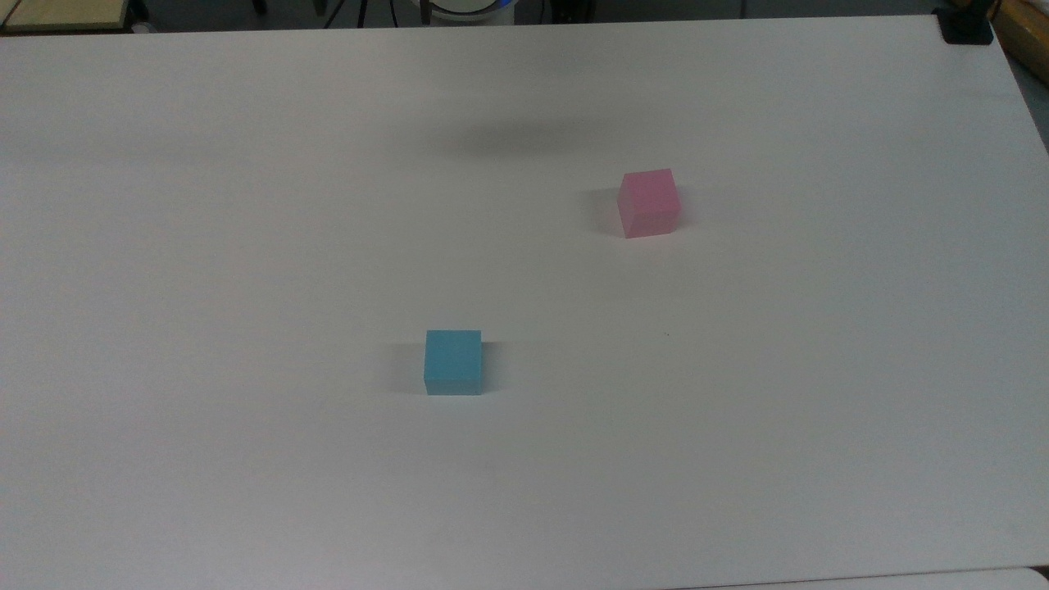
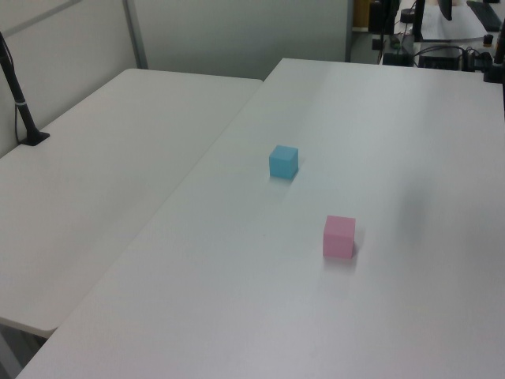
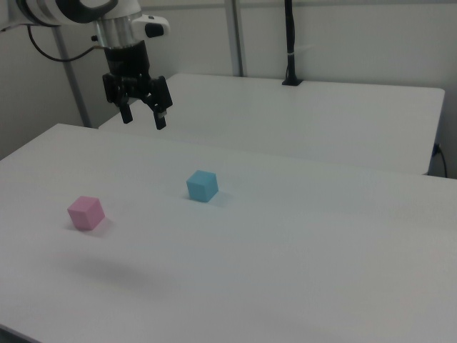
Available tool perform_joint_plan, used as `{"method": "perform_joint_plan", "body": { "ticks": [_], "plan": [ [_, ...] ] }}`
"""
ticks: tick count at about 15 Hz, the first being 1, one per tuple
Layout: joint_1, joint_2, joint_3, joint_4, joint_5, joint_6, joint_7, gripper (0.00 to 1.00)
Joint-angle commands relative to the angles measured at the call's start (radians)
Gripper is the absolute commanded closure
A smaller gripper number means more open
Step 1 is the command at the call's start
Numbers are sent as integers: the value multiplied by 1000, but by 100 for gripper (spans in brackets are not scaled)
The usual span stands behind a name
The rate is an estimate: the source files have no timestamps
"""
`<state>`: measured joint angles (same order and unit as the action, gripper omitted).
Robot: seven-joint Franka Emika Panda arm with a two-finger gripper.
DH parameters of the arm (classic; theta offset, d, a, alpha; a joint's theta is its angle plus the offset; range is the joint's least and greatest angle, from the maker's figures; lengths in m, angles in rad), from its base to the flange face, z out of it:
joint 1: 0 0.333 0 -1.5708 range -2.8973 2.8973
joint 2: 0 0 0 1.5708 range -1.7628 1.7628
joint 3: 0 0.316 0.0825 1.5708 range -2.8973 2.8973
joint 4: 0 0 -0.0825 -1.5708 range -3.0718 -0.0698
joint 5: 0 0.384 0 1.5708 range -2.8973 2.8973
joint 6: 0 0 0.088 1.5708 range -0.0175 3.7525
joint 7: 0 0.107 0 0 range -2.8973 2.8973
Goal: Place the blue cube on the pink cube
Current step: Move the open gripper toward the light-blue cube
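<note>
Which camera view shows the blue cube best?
The top view: the blue cube lies near the picture's middle, large, its top face plain. The left view and the right view show it smaller, from the side, on the white table.

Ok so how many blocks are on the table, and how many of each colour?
Blue: 1, the blue cube
Pink: 1, the pink cube
Total: 2 cubes, sitting apart on the white table, not stacked.
</note>
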<state>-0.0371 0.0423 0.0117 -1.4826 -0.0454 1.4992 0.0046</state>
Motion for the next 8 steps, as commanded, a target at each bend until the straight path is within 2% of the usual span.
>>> {"method": "perform_joint_plan", "body": {
  "ticks": [1,8],
  "plan": [
    [8,-6,-6,1,16,-23,-8,0],
    [28,22,-4,-5,16,-2,-8,0]
  ]
}}
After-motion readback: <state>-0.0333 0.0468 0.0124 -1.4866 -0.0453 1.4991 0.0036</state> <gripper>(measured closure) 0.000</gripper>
